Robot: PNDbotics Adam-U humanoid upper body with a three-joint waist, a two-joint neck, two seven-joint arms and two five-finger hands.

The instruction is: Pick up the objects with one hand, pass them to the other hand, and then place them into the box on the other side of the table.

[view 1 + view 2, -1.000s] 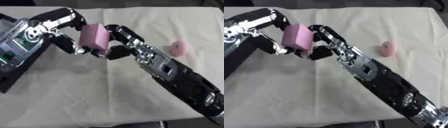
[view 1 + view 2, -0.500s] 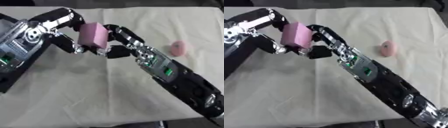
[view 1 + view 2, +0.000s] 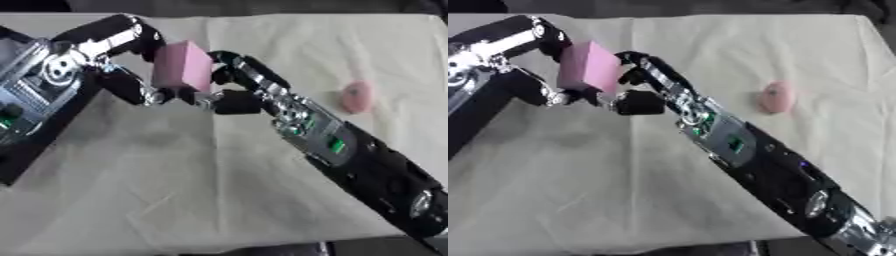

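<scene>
Fingers and thumb of the left hand [image 3: 131, 75] were curled round a pale pink rectangular block [image 3: 182, 66], one dark finger over its top edge and others under its lower edge. The right hand [image 3: 234, 85] met the same block from the other side, its fingers bent against the block's right face and lower corner, so both hands held it at once. The block was in the air, tilted, above the far left part of the tabletop [image 3: 175, 190], which was covered by a cream cloth with faint creases.

The left arm, silver and black, came in from the upper left corner. The right forearm [image 3: 745, 155] ran on a slant from the lower right corner up to the block, black with small green marks on its casing.

A 2nd thing, a small rounded pink object [image 3: 775, 97], lay alone on the cloth toward the far right edge of the tabletop, well apart from both hands.

A dark shape lay along the left edge of the tabletop under the left arm; what it was could not be made out.
</scene>
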